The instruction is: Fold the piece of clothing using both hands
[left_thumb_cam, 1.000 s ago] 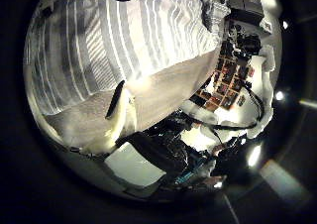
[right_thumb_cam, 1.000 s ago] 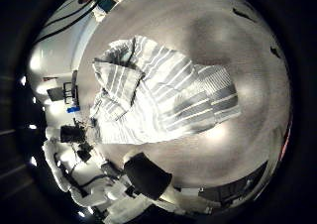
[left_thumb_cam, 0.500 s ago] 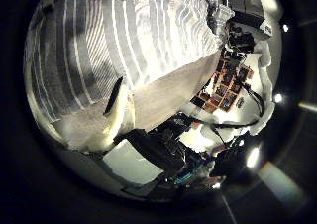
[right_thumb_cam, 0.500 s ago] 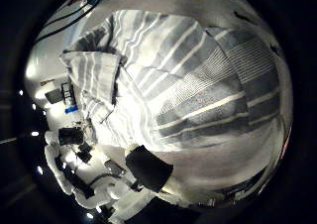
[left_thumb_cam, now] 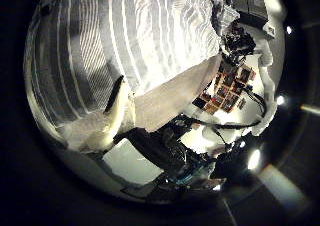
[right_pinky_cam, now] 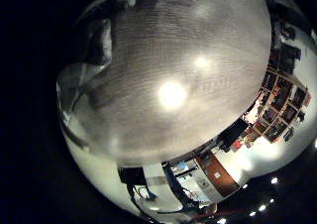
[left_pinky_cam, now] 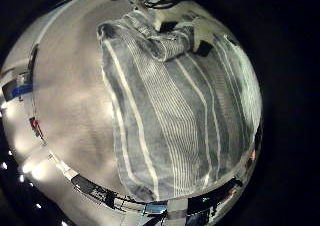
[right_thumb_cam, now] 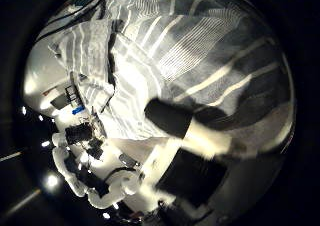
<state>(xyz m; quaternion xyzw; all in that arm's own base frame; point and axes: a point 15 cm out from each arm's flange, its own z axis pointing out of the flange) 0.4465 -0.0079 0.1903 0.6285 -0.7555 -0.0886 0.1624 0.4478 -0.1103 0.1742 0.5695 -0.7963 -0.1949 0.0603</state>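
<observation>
A striped garment (left_pinky_cam: 175,106) lies spread on the table (left_pinky_cam: 70,96), with one end bunched up. White and black hand parts (left_pinky_cam: 178,31) rest on that bunched end. In the left thumb side palm view the garment (left_thumb_cam: 130,36) is very close, and a straight finger (left_thumb_cam: 118,108) of my left hand lies at its edge. In the right thumb side palm view the garment (right_thumb_cam: 190,56) fills the picture, and a finger (right_thumb_cam: 195,126) of my right hand curls in across it. In the right little finger side palm view a bit of the garment (right_pinky_cam: 94,41) shows beside the table.
Bare table top (right_pinky_cam: 178,75) spreads out beside the garment. Shelves and room clutter (left_thumb_cam: 228,86) stand beyond the table edge.
The right palm has come closer to the garment, which now fills more of the right thumb side view. The right hand's finger has swung in over the cloth.
</observation>
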